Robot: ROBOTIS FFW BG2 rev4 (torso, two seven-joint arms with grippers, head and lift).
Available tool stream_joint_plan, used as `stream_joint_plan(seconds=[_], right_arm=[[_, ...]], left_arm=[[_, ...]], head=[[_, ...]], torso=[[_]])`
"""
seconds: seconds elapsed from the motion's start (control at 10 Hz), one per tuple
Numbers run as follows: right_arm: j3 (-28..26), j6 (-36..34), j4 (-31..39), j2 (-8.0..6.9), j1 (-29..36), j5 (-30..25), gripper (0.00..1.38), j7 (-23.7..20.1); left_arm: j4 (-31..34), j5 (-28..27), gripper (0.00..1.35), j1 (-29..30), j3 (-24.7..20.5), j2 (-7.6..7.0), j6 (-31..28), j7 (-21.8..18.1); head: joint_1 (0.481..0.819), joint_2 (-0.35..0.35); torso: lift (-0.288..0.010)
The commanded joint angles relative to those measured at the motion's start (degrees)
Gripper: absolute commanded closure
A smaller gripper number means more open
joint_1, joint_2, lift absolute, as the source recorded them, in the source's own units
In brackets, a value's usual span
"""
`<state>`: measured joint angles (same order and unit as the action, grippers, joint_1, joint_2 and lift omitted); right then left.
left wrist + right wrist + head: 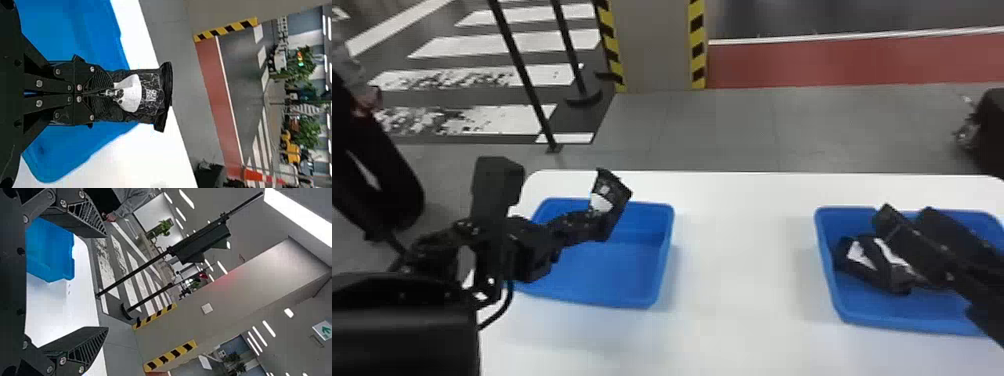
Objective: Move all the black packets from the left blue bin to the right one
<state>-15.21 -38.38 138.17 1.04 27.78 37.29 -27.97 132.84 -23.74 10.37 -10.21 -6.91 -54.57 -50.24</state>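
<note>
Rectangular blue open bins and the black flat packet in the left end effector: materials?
Left blue bin, right blue bin: smooth, satin moulded plastic, it seems, from the uniform colour and rounded corners. Black packet: probably flexible plastic film, semi-gloss, given its fine crinkles; foil laminate can't be ruled out.

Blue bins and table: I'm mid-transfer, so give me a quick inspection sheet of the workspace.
Surface: white table, both bins resting on it
Left blue bin: under the raised packet, no packet seen inside
Right blue bin: holds black packets, count unclear
Clutter: nothing seen
Left gripper: shut on a black packet
Right gripper: open, fingers over the right bin
Cables: black cable looping below the left arm
Surroundings: pillar with yellow-black edges, black posts beyond the table
</note>
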Motion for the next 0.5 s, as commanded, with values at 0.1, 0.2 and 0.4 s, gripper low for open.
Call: stream_joint_plan(seconds=[0.1, 0.2, 0.4], right_arm=[[2.8, -0.1, -1.8, 0.01, -3.2, -0.1, 0.19, -0.9], [4.1, -1.0, -2.1, 0.01, -4.0, -0.3, 0.19, -1.1], [6.9, -2.4, -5.1, 0.1, -7.0, -0.5, 0.19, -2.2]], left_arm=[[-1.3, 2.0, 1.2, -1.7, 5.0, 1.37, 3.1, 0.1], [-5.8, 4.3, 1.2, -3.8, 6.7, 1.81, 7.3, 0.0], [-16.1, 7.7, 1.2, -10.1, 11.2, 1.72, 13.9, -0.8]], head=[[0.695, 0.117], [0.695, 0.105], [0.695, 0.061]], torso=[[-0.11], [-0.11], [-0.11]])
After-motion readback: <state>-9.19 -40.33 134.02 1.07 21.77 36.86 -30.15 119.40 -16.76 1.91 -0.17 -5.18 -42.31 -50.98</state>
